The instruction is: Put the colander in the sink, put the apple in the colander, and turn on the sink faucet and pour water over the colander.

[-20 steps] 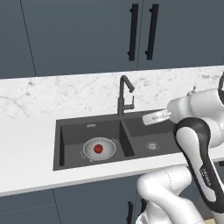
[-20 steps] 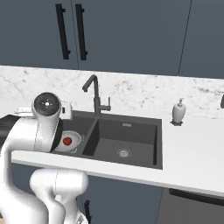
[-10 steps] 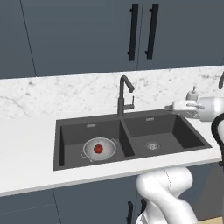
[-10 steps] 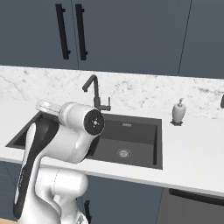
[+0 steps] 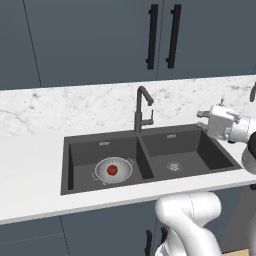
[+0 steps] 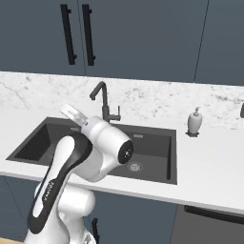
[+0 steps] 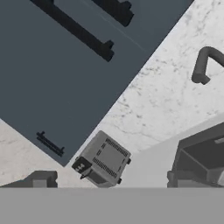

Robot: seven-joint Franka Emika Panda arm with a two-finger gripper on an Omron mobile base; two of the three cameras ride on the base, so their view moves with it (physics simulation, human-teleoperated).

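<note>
The colander (image 5: 113, 170) sits in the left basin of the sink (image 5: 207, 156) with the apple (image 5: 112, 170) inside it. What remains is the sink faucet (image 5: 142, 108): no water runs. The jaws are spread.

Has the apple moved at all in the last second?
No. In the left base view the apple sits in the middle of the colander in the left basin of the sink, left of the sink faucet, as before.
</note>
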